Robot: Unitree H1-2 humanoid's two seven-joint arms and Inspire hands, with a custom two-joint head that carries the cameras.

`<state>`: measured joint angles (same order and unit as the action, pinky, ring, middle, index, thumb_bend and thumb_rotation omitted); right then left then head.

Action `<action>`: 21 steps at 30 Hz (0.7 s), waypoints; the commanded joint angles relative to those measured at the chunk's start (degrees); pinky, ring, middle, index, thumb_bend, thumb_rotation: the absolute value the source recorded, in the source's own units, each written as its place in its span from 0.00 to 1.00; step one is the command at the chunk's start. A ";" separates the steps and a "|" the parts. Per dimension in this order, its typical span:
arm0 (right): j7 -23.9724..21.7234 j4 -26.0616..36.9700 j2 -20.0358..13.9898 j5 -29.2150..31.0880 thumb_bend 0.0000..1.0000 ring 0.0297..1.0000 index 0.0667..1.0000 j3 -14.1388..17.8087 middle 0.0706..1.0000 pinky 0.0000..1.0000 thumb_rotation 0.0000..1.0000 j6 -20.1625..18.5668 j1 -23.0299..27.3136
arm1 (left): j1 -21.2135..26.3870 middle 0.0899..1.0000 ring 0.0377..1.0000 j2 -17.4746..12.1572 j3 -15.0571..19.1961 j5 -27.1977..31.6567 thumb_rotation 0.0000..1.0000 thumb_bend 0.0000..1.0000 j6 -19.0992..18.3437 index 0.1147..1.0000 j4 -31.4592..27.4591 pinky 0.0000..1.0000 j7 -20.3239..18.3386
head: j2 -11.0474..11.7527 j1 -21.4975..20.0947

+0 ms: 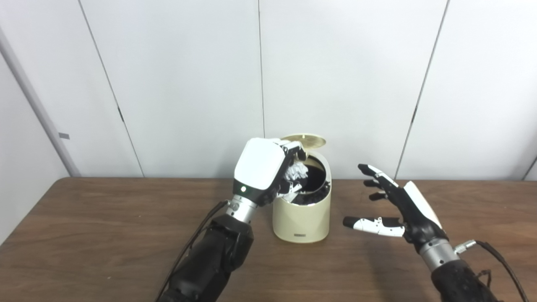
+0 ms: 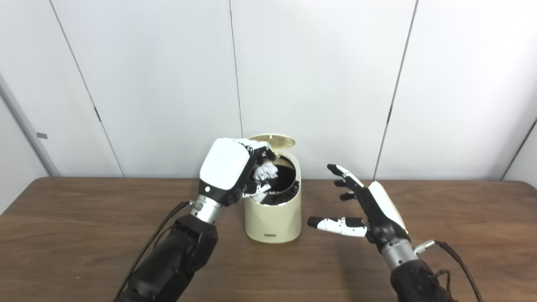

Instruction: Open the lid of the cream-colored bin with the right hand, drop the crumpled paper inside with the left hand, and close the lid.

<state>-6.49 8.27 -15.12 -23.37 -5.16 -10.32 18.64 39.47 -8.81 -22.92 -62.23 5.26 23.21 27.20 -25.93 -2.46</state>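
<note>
The paper (image 2: 266,171), a crumpled white ball, sits in the curled fingers of the left robot hand (image 1: 268,167), right at the open mouth of the bin (image 1: 302,218). It hangs over the near left part of the opening, above the dark inside, and the fingers wrap it from the left and above. The back of that robot hand, white and glossy, faces the cameras and hides part of the bin's left rim.

The bin is cream, round, and stands upright on the worktop (image 1: 105,235), near its back edge and about midway across. Its lid (image 1: 305,141) is up, tipped back behind the opening, with its golden underside showing. A small dark label sits low on the bin's front wall.

The right robot hand (image 2: 369,214) floats to the right of the bin, apart from it, holding nothing. Its fingers are spread and point up and toward the bin, thumb stretched out low toward the bin's side.

Behind the worktop stands a plain white panelled wall (image 1: 335,75).
</note>
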 commanded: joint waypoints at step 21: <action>0.35 2.06 -0.53 -0.03 0.82 0.82 0.90 0.27 0.91 0.67 0.49 0.93 1.42 | 1.19 0.44 0.50 -1.65 -0.15 1.01 0.00 0.55 -1.81 0.60 -6.74 0.42 -3.67 | -0.58 0.44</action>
<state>-6.51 8.30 -15.12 -23.45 -5.26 -10.55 18.57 38.51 -9.99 -23.39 -61.82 3.36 18.42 22.78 -26.46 -2.02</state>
